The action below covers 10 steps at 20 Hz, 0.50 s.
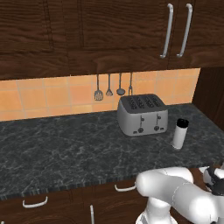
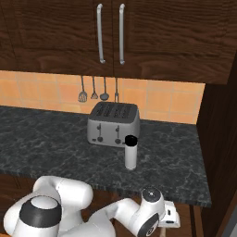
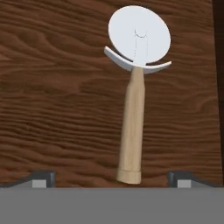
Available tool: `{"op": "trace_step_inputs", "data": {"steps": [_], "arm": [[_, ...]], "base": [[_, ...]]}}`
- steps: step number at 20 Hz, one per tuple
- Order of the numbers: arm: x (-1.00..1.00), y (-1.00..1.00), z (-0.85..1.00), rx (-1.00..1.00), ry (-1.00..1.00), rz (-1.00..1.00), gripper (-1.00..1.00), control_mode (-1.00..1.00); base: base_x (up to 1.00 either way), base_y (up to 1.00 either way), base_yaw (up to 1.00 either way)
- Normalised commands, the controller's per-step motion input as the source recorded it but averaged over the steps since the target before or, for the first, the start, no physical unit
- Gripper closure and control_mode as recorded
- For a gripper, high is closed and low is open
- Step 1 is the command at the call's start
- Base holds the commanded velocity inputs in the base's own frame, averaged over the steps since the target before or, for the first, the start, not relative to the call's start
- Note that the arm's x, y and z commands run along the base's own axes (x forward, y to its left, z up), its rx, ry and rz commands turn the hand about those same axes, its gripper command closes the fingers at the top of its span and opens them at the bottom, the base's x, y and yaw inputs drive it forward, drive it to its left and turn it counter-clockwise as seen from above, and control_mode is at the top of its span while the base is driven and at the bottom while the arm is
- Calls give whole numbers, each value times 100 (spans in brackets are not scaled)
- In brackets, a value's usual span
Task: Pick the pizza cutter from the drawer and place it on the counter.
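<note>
A pizza cutter (image 3: 134, 94) lies flat on a brown wood-grain surface in the hand view. Its wheel is a smooth, round, whitish disc, held by a pale curved guard shaped like a shallow crescent. Below the guard runs a light-tan wooden handle, slim near the wheel and slightly thicker at its blunt end. The handle end points toward the gripper (image 3: 112, 178), whose two small dark fingertips (image 3: 41, 177) rise wide apart at the bottom edge, one on each side of the handle end. The jaws are spread and hold nothing; the cutter rests between them without touching either tip. A dark strip runs down the right edge of this view; what it is cannot be made out.

In the base views, the counter (image 1: 65, 148) is a long slab of black-grey marbled stone with a thick front edge. On it stands a boxy, brushed-silver toaster (image 1: 142, 114) with four slots on top. Just beside it stands a white cylinder bottle (image 1: 180, 133) with a black cap. Behind them is an orange tiled wall (image 1: 43, 96), where four dark long-handled utensils (image 1: 113, 86) hang in a row. Dark wood cabinets (image 2: 162, 32) with long silver handles hang above. The white arm (image 2: 92, 213) bends low in front of the counter, and its hand dips below the counter edge, partly cut off.
</note>
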Motion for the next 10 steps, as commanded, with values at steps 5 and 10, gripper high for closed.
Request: {"op": "trace_step_inputs", "data": {"steps": [5,10], "arm": [[5,-30,-14,0,8,0,-100,-100],[0,-4,-20,0,7,0,-100,-100]], "base": [[0,0,0],[0,0,0]]}}
